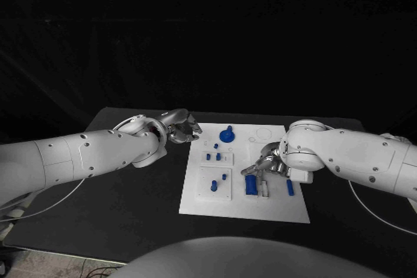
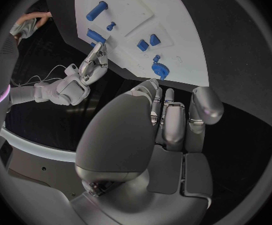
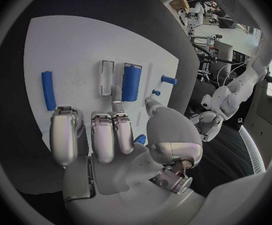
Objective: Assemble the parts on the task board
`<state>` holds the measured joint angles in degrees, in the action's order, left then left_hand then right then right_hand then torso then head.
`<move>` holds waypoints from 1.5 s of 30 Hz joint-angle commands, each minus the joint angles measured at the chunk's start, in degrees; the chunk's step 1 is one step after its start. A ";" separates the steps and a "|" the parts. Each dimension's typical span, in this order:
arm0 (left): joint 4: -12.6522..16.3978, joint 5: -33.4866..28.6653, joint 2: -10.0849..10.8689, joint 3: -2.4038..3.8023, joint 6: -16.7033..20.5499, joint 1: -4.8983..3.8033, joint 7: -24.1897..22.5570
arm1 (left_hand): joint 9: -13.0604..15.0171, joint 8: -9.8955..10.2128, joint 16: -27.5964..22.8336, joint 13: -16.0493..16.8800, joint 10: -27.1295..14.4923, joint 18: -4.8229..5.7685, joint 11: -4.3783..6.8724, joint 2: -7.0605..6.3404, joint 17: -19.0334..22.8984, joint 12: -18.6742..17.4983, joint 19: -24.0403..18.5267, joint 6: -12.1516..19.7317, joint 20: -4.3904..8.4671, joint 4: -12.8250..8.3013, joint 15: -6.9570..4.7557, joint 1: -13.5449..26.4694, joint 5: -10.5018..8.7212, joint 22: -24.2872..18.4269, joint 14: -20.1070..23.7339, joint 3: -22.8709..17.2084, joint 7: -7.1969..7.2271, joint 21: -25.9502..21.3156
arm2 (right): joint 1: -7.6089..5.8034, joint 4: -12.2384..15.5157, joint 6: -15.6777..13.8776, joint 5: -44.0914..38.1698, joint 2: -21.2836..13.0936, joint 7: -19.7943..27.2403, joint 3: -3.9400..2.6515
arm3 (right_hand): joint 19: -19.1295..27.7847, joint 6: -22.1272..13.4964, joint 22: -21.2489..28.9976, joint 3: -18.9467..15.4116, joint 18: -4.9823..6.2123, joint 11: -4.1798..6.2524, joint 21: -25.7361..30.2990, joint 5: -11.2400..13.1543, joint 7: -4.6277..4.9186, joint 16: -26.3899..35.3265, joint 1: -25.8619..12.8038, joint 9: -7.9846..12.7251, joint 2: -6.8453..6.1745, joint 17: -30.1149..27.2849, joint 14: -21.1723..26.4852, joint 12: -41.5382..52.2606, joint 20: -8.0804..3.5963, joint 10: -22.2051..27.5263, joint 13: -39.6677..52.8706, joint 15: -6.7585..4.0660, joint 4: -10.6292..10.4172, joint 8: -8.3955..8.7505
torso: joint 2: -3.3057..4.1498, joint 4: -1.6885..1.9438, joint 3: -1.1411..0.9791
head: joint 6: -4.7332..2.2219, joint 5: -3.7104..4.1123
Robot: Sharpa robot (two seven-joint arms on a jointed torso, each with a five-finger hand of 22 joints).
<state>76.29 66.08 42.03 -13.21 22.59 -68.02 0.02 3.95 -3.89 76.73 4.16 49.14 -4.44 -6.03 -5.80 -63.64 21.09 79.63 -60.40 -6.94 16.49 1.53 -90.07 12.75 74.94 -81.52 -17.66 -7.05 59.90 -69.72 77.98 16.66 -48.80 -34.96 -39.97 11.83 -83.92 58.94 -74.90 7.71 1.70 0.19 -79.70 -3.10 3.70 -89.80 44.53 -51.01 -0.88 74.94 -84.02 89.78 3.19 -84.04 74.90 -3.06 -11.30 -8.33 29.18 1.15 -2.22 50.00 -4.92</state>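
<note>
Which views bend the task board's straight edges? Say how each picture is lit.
Head view: task board keeps straight edges, bright against a dark table and backdrop. Left wrist view: fisheye curves the board's edges. Right wrist view: board edge bows too; a lit room shows beyond.

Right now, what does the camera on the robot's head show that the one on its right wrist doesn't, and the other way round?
Head view alone: the whole task board with the round blue part at its far edge. Right wrist view alone: the right hand from behind, fingers apart, hovering by the thick blue cylinder. Both: board, long blue bar and left hand.
</note>
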 commanded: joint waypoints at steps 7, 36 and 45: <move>0.27 -0.07 0.06 0.04 -1.21 -0.01 0.56 | 0.10 -0.31 -0.33 -0.08 0.07 -1.09 -0.43 0.22 0.15 0.26 -0.22 -0.18 -0.28 0.05 0.21 0.42 0.30 7.44 0.37 -0.40 -0.25 -0.41 | 0.05 1.30 -5.46 -0.53 -1.52 2.33 0.00 | -0.51 -0.70 -11.71 -2.11 0.85 -0.56 -0.54 0.17 0.56 -0.20 -0.36 -0.05 -1.53 15.06 -5.98 0.22 0.39 -5.96 15.10 0.33 -0.52 0.75 | 0.00 0.05 -0.01 | 0.00 -0.28; 1.47 -0.07 0.89 0.04 1.12 0.00 -1.68 | 0.15 -0.44 -0.26 -0.06 0.22 -1.09 -0.38 0.30 0.06 0.49 -0.23 -0.43 -0.38 -0.05 0.23 0.22 0.44 7.49 0.44 -0.62 -0.20 -0.28 | -2.67 13.37 -5.51 -11.35 -19.48 0.98 0.11 | -2.64 0.89 -12.86 -1.78 0.01 0.36 -4.08 -18.94 -0.47 -0.20 11.01 1.06 1.56 15.06 -5.98 0.22 -0.21 -5.96 15.10 -0.46 2.66 -0.92 | -0.04 0.02 0.08 | 0.00 0.71; 1.15 -0.07 0.67 0.04 0.54 0.00 -1.40 | 0.16 -0.44 -0.26 -0.06 0.28 -1.10 -0.38 0.31 0.09 0.54 -0.25 -0.45 -0.39 -0.07 0.22 0.15 0.49 7.49 0.47 -0.68 -0.23 -0.28 | -2.11 11.42 -2.53 -14.19 -18.12 -1.68 0.18 | -2.76 3.02 -12.91 -2.04 -0.04 1.40 -4.22 -17.32 -1.57 -0.20 10.81 -1.46 1.44 15.06 -5.98 0.22 -1.10 -5.96 15.10 -1.39 2.72 -3.24 | -0.11 0.09 0.08 | 0.00 0.94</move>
<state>77.41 66.08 42.81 -13.20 23.39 -68.01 -1.11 4.02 -4.11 76.73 4.17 49.35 -4.44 -6.23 -5.80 -63.55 21.34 79.42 -60.60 -7.15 16.49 1.74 -90.07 12.96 74.92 -81.32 -17.97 -7.25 59.68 -72.01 89.56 10.42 -59.90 -53.25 -38.33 11.94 -84.02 61.60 -74.92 5.93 1.70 1.24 -83.71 -20.49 2.06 -89.80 55.21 -52.40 0.58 74.91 -84.11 89.78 2.42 -84.04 74.93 -4.04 -8.68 -11.32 29.11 1.22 -2.13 50.00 -3.99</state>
